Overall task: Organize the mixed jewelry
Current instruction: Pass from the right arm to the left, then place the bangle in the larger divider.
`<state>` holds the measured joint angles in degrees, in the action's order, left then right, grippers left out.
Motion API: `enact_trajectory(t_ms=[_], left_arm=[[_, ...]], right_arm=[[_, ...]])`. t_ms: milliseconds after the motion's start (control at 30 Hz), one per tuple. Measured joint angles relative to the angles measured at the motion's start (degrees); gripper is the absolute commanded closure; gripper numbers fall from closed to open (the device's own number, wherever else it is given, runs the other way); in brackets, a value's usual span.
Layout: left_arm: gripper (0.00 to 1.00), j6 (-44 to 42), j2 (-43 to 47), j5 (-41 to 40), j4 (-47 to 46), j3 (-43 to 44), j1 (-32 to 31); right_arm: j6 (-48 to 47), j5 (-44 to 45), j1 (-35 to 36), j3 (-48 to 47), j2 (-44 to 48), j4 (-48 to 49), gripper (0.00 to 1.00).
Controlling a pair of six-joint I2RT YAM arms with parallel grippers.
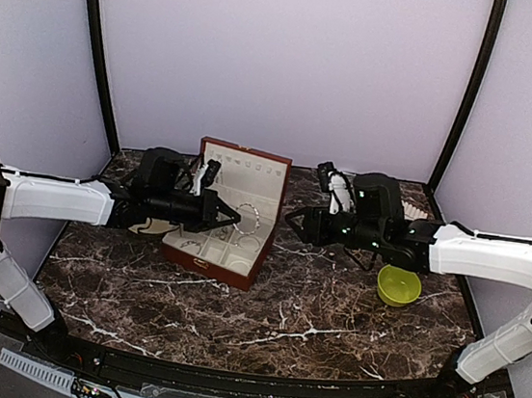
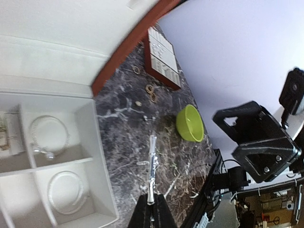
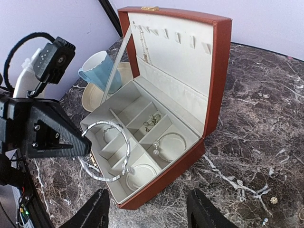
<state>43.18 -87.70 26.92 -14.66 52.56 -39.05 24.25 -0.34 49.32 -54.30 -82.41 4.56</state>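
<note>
- While your left tool (image 3: 88, 142) is clenched, it grips a thin silvery hoop bracelet (image 3: 128, 147) by its rim and holds it in the air, level with the front of the open reddish-brown box (image 3: 216, 85).
- From above, you see that hoop over the box's cream compartments, touching none of them.
- Your right tool (image 3: 149, 210) is released: its two fingers stand well apart with nothing between them, and it points at the box from the right side.
- Two more hoops already lie in the box, one (image 3: 155, 152) in a right-hand compartment and one (image 3: 142, 166) in the front compartment beside it.
- Small chains lie tangled in a middle compartment (image 3: 152, 122).
- Several small rings (image 2: 152, 92) lie loose on the marble counter (image 1: 309, 321), near the slotted cream ring tray (image 2: 161, 57).
- You have a green bowl (image 1: 398, 285) on the counter below the right arm.
- To the left of the box stands a blue mug (image 3: 97, 69) on a saucer.
</note>
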Motion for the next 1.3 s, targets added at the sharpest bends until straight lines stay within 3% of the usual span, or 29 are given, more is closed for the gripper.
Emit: enact_trajectory(t_ms=[267, 467, 833, 1300], left_arm=[[1.0, -6.4, 3.4, -4.9, 9.2, -0.2, 12.7], [1.0, -11.8, 1.0, -7.9, 15.0, 0.7, 16.4], [1.0, -19.6, -9.4, -9.4, 18.7, 5.8, 17.4], [0.98, -23.0, -15.6, -7.8, 19.0, 10.0, 17.4]], right_arm=[[0.7, 0.7, -1.4, 4.3, 4.2, 1.6, 0.45], [1.7, 2.3, -2.3, 8.5, 8.9, 1.7, 0.45], [3.3, 4.3, -5.1, 13.4, 12.7, 1.6, 0.45], [4.3, 4.5, -5.6, 14.0, 12.2, 1.8, 0.45]])
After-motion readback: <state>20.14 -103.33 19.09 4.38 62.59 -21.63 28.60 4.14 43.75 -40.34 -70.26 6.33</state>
